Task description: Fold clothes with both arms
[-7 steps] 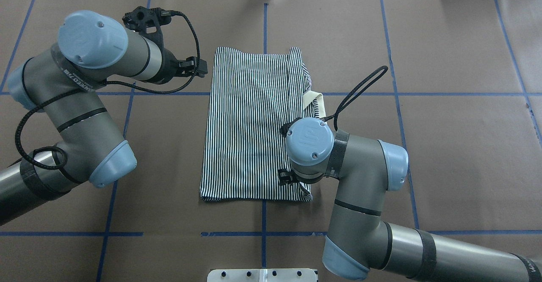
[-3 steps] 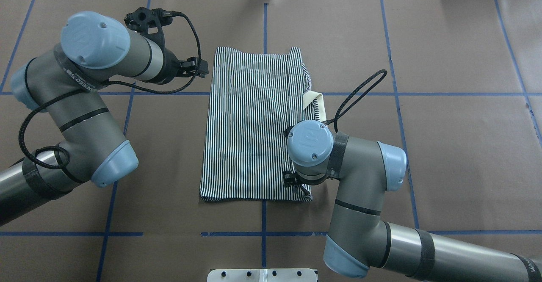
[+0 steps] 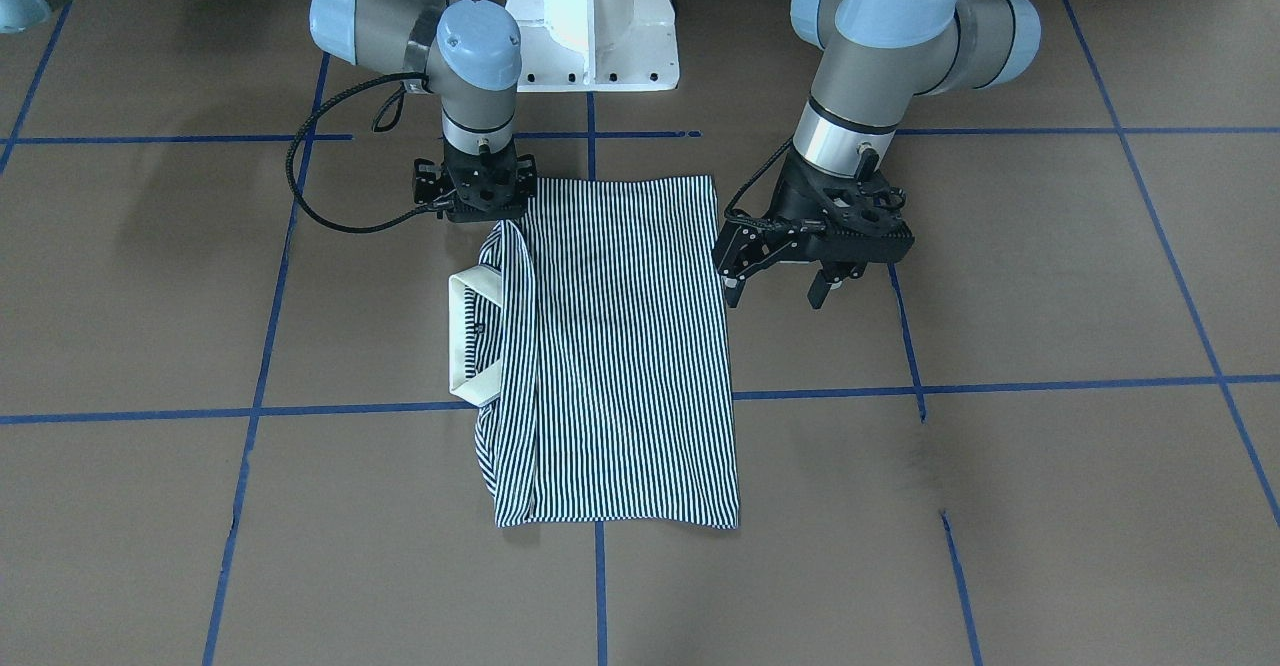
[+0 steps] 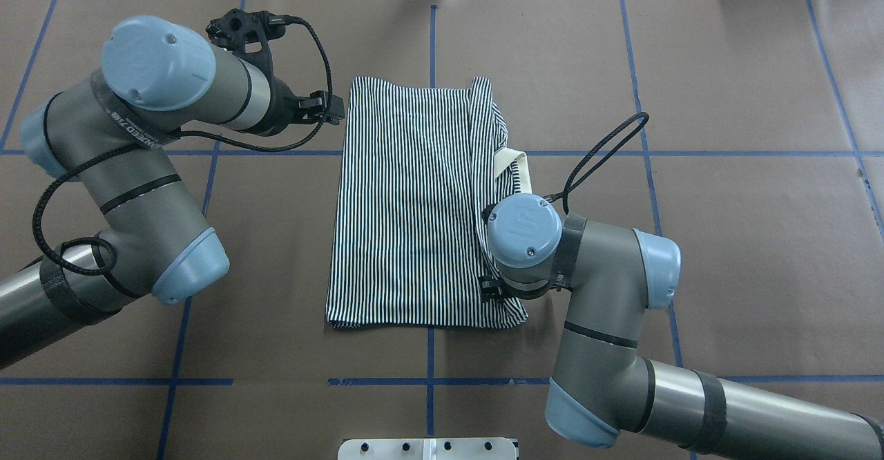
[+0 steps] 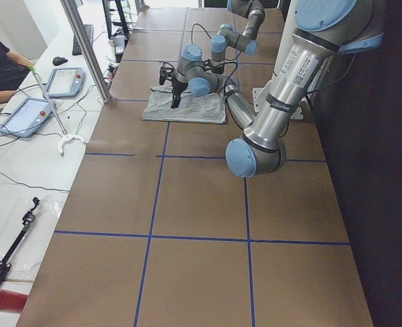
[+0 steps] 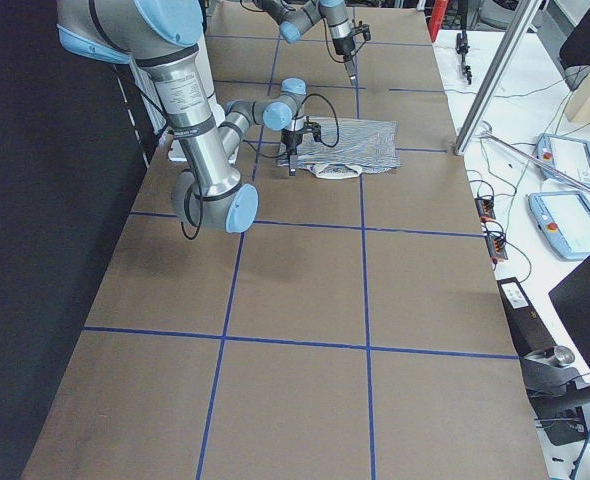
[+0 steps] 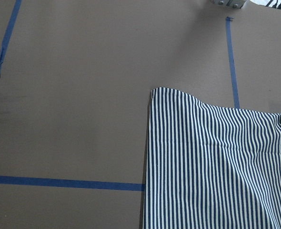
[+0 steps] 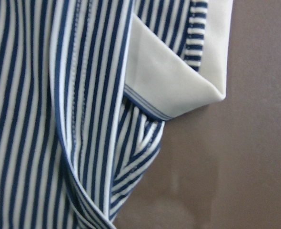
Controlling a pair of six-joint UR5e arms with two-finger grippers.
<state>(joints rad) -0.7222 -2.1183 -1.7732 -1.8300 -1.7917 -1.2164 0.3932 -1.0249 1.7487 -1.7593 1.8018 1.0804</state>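
Brown table (image 4: pixel 725 239) with blue tape lines carries everything. Left gripper (image 3: pixel 785 281) hovers with jaws spread wide, just beside the folded polo shirt (image 4: pixel 407 204). Right gripper (image 3: pixel 478 204) sits on the shirt's near corner; its jaws are wide open.

You are looking at a polo shirt (image 4: pixel 407 204) showing thin navy-and-white stripes, with a navy-edged cream collar (image 3: pixel 470 336). The brown table (image 4: pixel 725 239) is carrying blue tape lines (image 4: pixel 690 153). The grey arms are wearing light-blue joint caps (image 4: pixel 523 231).
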